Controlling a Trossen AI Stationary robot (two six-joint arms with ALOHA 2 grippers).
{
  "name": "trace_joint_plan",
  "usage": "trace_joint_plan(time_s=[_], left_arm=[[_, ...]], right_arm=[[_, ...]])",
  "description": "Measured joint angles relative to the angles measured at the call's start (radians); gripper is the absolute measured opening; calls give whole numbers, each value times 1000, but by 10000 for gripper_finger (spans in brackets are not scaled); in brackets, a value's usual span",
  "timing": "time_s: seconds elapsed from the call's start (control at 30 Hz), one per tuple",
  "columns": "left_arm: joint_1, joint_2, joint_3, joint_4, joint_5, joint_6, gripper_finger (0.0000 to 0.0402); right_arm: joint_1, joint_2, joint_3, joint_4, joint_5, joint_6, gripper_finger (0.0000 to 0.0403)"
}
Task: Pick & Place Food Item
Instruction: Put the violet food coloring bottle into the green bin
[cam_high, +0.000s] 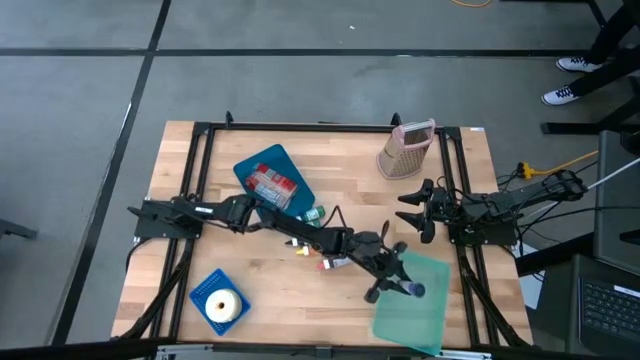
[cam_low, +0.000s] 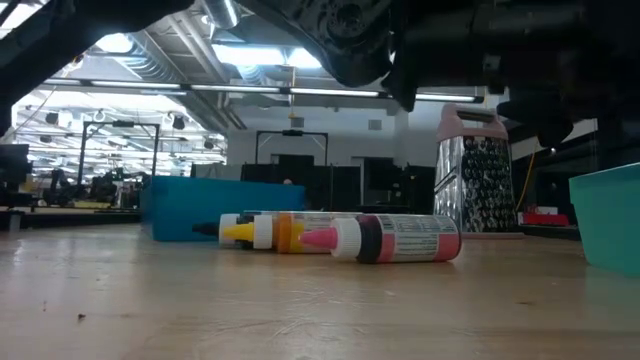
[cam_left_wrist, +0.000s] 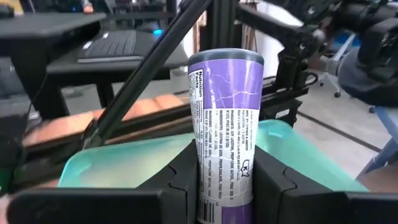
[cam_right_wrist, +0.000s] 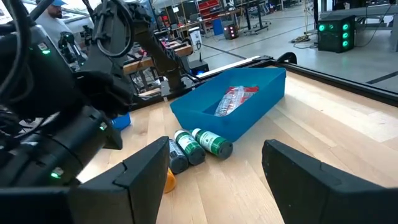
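A purple-labelled bottle (cam_left_wrist: 225, 124) is held in my left gripper (cam_left_wrist: 227, 186), which is shut on it. The left arm reaches across the table to the teal bin (cam_high: 410, 312) at the near right, and the bottle (cam_high: 414, 290) shows over the bin's inside. My right gripper (cam_right_wrist: 211, 180) waits open at the table's right edge with nothing between its fingers. A pink-capped bottle (cam_low: 390, 238) and a yellow-capped one (cam_low: 245, 232) lie on their sides on the table. My left gripper pinches the purple bottle's label-covered body (cam_left_wrist: 214, 180) between its two fingers (cam_left_wrist: 183, 180), one on each side. The fingers come nearly level from the table's left. The bottle's flat end (cam_left_wrist: 225, 57) sticks out past the fingertips, over the teal bin (cam_left_wrist: 124, 165).
A blue bin (cam_high: 272, 178) with a red-and-white packet stands at the far middle, with green bottles (cam_right_wrist: 199, 146) beside it. A metal grater (cam_high: 405, 150) stands at the far right. A small blue basket with a white roll (cam_high: 220, 300) sits at the near left.
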Motion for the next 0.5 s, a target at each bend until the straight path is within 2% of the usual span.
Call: trace_joint_plan(time_s=[0.27, 0.5], left_arm=[[20, 3, 0, -154, -28, 2, 88], [31, 3, 0, -222, -45, 13, 88]], right_arm=[[0, 0, 0, 0, 0, 2, 254], [0, 0, 0, 0, 0, 2, 254]])
